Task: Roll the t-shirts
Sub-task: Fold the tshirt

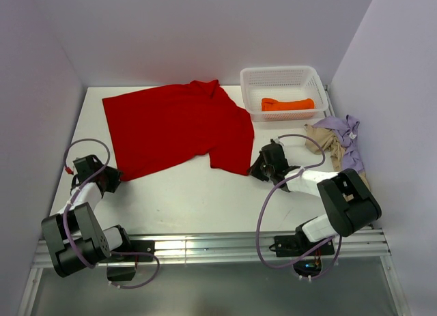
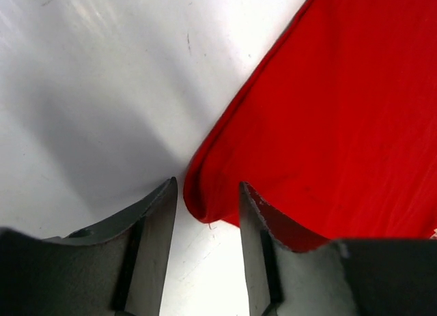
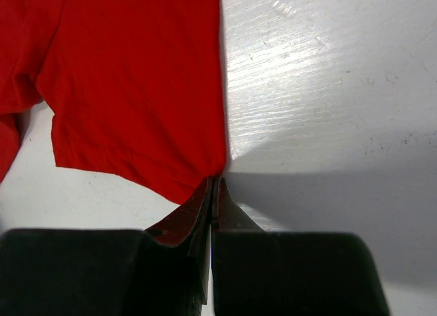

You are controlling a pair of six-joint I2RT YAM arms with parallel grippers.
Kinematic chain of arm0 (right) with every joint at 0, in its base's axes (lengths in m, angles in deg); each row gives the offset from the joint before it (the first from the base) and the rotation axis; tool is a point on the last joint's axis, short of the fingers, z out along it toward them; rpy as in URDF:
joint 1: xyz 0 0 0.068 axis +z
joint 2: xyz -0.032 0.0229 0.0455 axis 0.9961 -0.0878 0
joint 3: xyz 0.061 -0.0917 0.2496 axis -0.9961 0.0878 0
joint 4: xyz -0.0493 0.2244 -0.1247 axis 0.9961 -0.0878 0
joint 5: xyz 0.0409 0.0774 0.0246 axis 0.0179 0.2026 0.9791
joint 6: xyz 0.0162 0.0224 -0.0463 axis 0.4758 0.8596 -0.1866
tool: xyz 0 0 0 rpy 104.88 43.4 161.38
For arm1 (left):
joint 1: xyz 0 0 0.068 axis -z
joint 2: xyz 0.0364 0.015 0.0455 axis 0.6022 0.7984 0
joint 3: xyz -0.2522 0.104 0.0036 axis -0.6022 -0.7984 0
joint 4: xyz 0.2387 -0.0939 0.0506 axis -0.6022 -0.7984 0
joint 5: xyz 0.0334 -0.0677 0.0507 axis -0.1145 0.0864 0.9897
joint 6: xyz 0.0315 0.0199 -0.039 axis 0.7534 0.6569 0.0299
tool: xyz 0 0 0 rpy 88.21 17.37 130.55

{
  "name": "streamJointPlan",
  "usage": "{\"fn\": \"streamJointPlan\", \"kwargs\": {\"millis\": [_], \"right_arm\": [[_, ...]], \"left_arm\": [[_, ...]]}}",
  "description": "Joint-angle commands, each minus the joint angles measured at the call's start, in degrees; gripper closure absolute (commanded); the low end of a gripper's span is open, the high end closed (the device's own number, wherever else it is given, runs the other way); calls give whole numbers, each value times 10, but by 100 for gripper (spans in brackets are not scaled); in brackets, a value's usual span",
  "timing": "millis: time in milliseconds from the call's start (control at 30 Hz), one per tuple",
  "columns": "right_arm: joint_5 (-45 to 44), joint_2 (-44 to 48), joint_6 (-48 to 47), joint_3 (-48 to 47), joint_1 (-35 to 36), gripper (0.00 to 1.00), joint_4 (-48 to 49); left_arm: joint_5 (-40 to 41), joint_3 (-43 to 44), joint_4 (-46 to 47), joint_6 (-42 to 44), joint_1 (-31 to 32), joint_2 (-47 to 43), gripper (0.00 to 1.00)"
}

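The right gripper (image 3: 214, 183) has its jaws together, pinched on the near corner of the red t-shirt (image 1: 174, 128), at the side of the shirt that is closer to the white mesh basket (image 1: 280, 72). The left gripper (image 2: 208, 200) has its jaws apart, and the other near corner of the shirt, the one far from the basket, lies between them but is not yet clamped. For this step it seems best to push the left fingers a little further over the corner and close them on all the cloth layers before anything is lifted. After that both grippers should rise and move together, so the near edge stays straight and the roll starts even. The red shirt lies flat on the table (image 1: 184, 200), just beside the basket on its left. Its long axis runs, as I judge, across the table, with the shoulder end toward the basket and the hem end away from it. An orange t-shirt (image 1: 287, 104) lies inside the basket, while the lavender t-shirt (image 1: 345, 133) and beige t-shirt (image 1: 321, 140) are heaped just beside it.
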Motion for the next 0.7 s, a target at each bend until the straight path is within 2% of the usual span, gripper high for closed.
{"fn": "streamJointPlan", "kwargs": {"millis": [0,167,200,267,300,367,400,533,667], "right_arm": [[-12,19,-9,-5,3,100,-1],[-9,17,-9,-6,4,100,-2],[-8,17,-10,-6,3,100,-1],[-9,17,-11,-7,3,100,-3],[-9,19,-12,-7,3,100,-3],[-10,20,-13,-6,2,100,-3],[-11,20,-13,-6,4,100,-4],[-10,25,-11,0,4,100,-3],[-3,43,-13,9,3,100,-17]], "left_arm": [[-13,-8,14,14,-2,7,52],[-13,-13,17,12,-3,5,54],[-13,-13,19,11,-2,5,64],[-22,-15,24,10,-2,11,78],[-28,-15,26,11,-2,15,89],[-46,-17,32,11,-3,28,91],[-53,-19,36,12,-2,31,99],[-50,-33,39,7,-2,15,99],[-16,-28,1,-1,-3,-16,100]]}}
